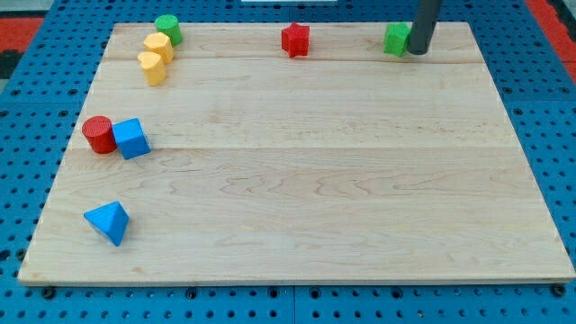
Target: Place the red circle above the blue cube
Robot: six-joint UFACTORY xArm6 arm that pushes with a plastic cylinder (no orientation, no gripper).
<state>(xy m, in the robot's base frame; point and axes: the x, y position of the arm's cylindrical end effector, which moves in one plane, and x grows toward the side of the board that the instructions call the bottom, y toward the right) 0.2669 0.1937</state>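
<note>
Nearest the view's bottom lay a blue triangular block [108,221], close to the left edge of the pale wooden board [306,189], which rested on a blue perforated table [27,90]. The arm carried no hand that could open or close, only a straight dark rod; my tip [418,52] stood at the view's top right, touching the right side of a green block [395,39] whose shape could not be made out, and held nothing. It was well apart from both task blocks.

The red circle [98,134], a short red cylinder standing upright with its round face up, sat at the board's left side. It was touching the left face of the blue cube [132,139], level with it or only slightly higher in the view, so beside it and not above it. The blue cube was turned a little, one corner pointing toward the view's bottom.

At the top left, two yellow blocks [156,56] with rounded outlines lay pressed together, a green cylinder [167,28] just above them. A red star-shaped block [295,40] sat at the top centre. No writing or label showed anywhere.
</note>
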